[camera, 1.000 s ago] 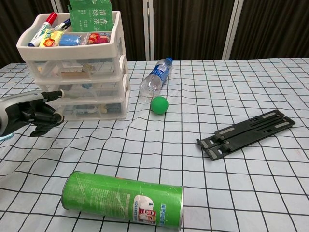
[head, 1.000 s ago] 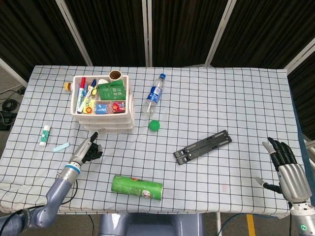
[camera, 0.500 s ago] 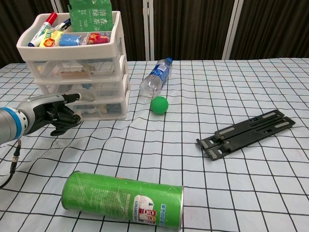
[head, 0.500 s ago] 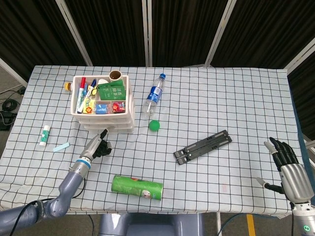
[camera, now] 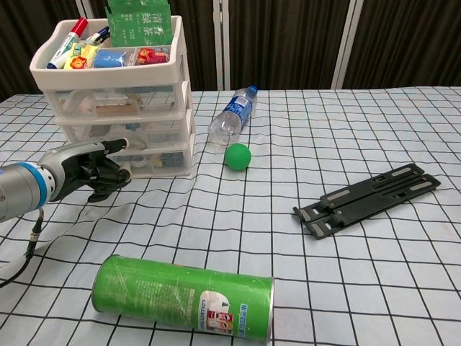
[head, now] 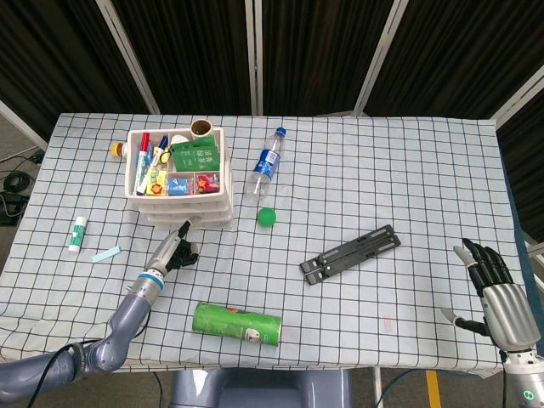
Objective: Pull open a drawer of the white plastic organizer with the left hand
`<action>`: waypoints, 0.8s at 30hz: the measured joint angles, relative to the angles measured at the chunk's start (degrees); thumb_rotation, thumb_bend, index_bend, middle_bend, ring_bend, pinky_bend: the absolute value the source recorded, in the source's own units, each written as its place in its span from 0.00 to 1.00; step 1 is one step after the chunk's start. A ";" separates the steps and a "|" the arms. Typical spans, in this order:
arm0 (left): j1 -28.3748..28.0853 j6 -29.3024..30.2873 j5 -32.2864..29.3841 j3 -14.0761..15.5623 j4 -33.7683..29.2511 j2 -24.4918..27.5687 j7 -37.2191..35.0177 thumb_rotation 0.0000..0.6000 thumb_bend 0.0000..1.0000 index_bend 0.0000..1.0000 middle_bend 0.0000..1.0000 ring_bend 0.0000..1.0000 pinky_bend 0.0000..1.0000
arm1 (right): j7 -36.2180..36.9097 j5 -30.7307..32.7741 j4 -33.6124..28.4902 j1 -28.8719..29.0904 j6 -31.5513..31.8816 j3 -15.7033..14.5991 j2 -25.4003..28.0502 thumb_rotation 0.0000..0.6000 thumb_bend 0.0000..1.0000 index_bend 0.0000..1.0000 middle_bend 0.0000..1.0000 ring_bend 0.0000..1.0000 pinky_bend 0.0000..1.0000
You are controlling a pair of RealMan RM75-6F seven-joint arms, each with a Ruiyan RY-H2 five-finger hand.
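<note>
Moved: left robot hand [camera: 90, 171] has come in from the near left to the organizer [camera: 119, 101] front; the organizer itself looks nudged slightly right and farther back than a second ago.
Left robot hand: fingers [camera: 115, 146] stretched forward and loosely curled, tips at the front of the bottom drawer [camera: 155, 155]; touching or just short, I cannot tell. It holds nothing that shows.
Right robot hand: [head: 493, 285] held still above the near right tabletop [head: 382, 170] edge, fingers spread, holding nothing, well apart from the task.
Done: the reach to the drawer front looks finished.
Left: a firm hook on the drawer lip and the pull toward the near side; all three drawers look closed, so I judge the task early.
Organizer place: far left of the tabletop, beside the bottle [head: 265, 163] and ball [head: 267, 217].
Organizer look: white, see-through plastic, three stacked drawers with small items dimly visible inside; open top tray holds markers [camera: 72, 32], a green packet [camera: 140, 18] and small coloured bits.
Handling guess: light and free-standing, so it may slide along with the pull rather than let the drawer open.
Other: green can [camera: 184, 292] lies on its side near the front; black stand [camera: 367, 196] lies to the right.
</note>
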 measured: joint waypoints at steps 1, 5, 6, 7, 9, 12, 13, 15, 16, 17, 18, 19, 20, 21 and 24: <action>0.09 0.08 0.25 0.00 0.13 -0.16 -0.30 1.00 0.87 0.09 0.87 0.86 0.86 | -0.05 -0.01 -0.02 -0.01 -0.02 -0.02 0.00 1.00 0.01 0.00 0.00 0.00 0.00; 0.48 0.31 1.97 0.05 0.93 -0.81 -1.76 1.00 0.87 0.09 0.87 0.86 0.86 | -0.30 -0.09 -0.11 -0.01 -0.15 -0.14 -0.08 1.00 0.01 0.00 0.00 0.00 0.00; 0.60 0.38 2.55 0.03 1.17 -1.00 -2.31 1.00 0.87 0.09 0.87 0.86 0.86 | -0.36 -0.11 -0.13 0.00 -0.20 -0.17 -0.10 1.00 0.01 0.00 0.00 0.00 0.00; 0.69 0.43 2.98 0.01 1.35 -1.13 -2.74 1.00 0.87 0.09 0.87 0.86 0.86 | -0.39 -0.11 -0.15 0.00 -0.23 -0.18 -0.10 1.00 0.01 0.00 0.00 0.00 0.00; 0.90 0.56 4.02 -0.04 1.74 -1.42 -3.69 1.00 0.87 0.10 0.87 0.86 0.86 | -0.41 -0.10 -0.18 0.01 -0.29 -0.19 -0.12 1.00 0.01 0.00 0.00 0.00 0.00; 1.09 0.61 5.47 -0.12 2.51 -1.82 -5.03 1.00 0.86 0.12 0.87 0.86 0.86 | -0.42 -0.15 -0.19 0.03 -0.34 -0.24 -0.13 1.00 0.01 0.00 0.00 0.00 0.00; 1.12 0.58 5.69 -0.17 2.75 -1.94 -5.37 1.00 0.86 0.14 0.87 0.86 0.86 | -0.42 -0.14 -0.19 0.03 -0.36 -0.24 -0.13 1.00 0.01 0.00 0.00 0.00 0.00; 1.09 0.25 5.96 -0.31 3.15 -2.16 -6.05 1.00 0.86 0.16 0.87 0.86 0.86 | -0.40 -0.16 -0.19 0.05 -0.39 -0.24 -0.15 1.00 0.01 0.00 0.00 0.00 0.00; 1.05 0.02 6.07 -0.33 3.28 -2.22 -6.25 1.00 0.87 0.18 0.87 0.86 0.86 | -0.39 -0.16 -0.19 0.05 -0.35 -0.22 -0.14 1.00 0.01 0.00 0.00 0.00 0.00; 1.00 -0.22 6.21 -0.33 3.41 -2.27 -6.42 1.00 0.87 0.20 0.87 0.86 0.86 | -0.38 -0.15 -0.19 0.04 -0.32 -0.21 -0.12 1.00 0.01 0.00 0.00 0.00 0.00; 0.92 -0.45 6.45 -0.32 3.58 -2.35 -6.60 1.00 0.87 0.22 0.87 0.86 0.86 | -0.36 -0.12 -0.19 0.04 -0.33 -0.20 -0.12 1.00 0.01 0.00 0.00 0.00 0.00; 0.87 -0.55 6.61 -0.31 3.68 -2.41 -6.72 1.00 0.87 0.24 0.87 0.86 0.86 | -0.34 -0.11 -0.19 0.04 -0.34 -0.20 -0.12 1.00 0.01 0.00 0.00 0.00 0.00; 0.83 -0.64 6.76 -0.30 3.74 -2.46 -6.84 1.00 0.87 0.25 0.87 0.86 0.86 | -0.33 -0.09 -0.19 0.04 -0.37 -0.20 -0.11 1.00 0.01 0.00 0.00 0.00 0.00; 0.78 -0.77 6.97 -0.29 3.79 -2.51 -7.03 1.00 0.87 0.27 0.87 0.86 0.86 | -0.32 -0.08 -0.21 0.04 -0.40 -0.21 -0.09 1.00 0.01 0.00 0.00 0.00 0.00; 0.66 -1.28 7.46 -0.18 3.92 -2.53 -7.38 1.00 0.87 0.29 0.87 0.86 0.86 | -0.31 -0.06 -0.29 -0.03 -0.39 -0.27 -0.04 1.00 0.01 0.00 0.00 0.00 0.00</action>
